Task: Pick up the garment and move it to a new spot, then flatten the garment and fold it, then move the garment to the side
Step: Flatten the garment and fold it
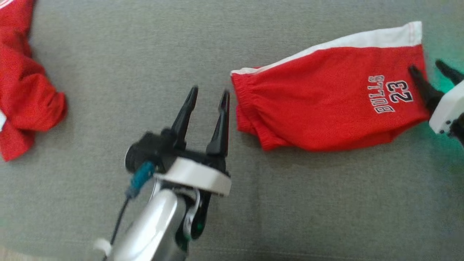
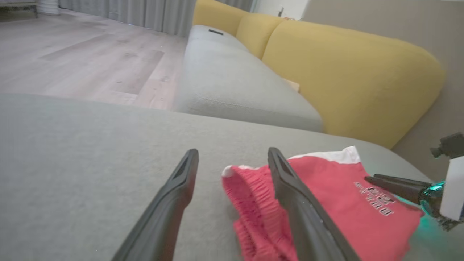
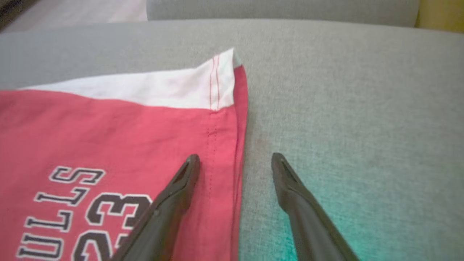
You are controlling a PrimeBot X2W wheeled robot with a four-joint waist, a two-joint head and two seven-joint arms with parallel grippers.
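The garment (image 1: pixel 326 101) is a pair of red shorts with a white side stripe and "BULLS 23" print, lying folded on the grey cushion (image 1: pixel 145 54). My left gripper (image 1: pixel 209 95) stands open just left of the waistband end (image 2: pixel 246 195), holding nothing. My right gripper (image 1: pixel 429 69) is open at the hem end (image 3: pixel 224 145), one finger over the red cloth, the other over bare cushion. Neither holds the fabric.
Another red garment (image 1: pixel 25 90) lies bunched at the left edge of the cushion. Beyond are a grey sofa seat (image 2: pixel 232 79) with yellow back cushions (image 2: pixel 348 76) and a wooden floor (image 2: pixel 79 58).
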